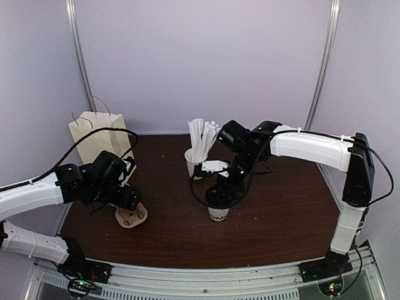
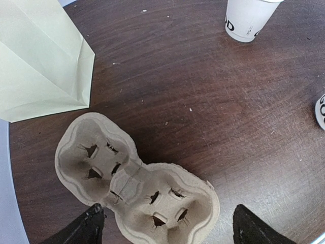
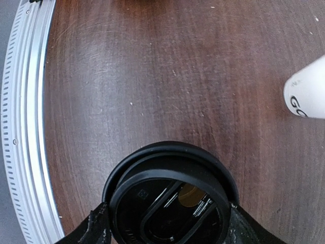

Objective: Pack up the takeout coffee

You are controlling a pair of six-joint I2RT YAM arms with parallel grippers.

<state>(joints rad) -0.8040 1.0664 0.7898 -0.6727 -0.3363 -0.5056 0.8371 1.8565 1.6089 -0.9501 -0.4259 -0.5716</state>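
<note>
The takeout coffee cup, white with dark letters, stands mid-table with its round black lid on top. In the right wrist view the lid fills the lower middle, and my right gripper has a finger against each side of its rim. From above, that gripper is directly over the cup. A sliver of the cup shows at the left wrist view's right edge. My left gripper hangs open over the brown pulp tray, one finger on each side of it and neither touching. From above, the left gripper is at the table's left.
A second white cup holding tall wrapped sticks stands just behind the coffee; this cup shows at the right wrist view's right edge. A cream paper bag stands at the back left, close to the pulp tray. A metal rail borders the table.
</note>
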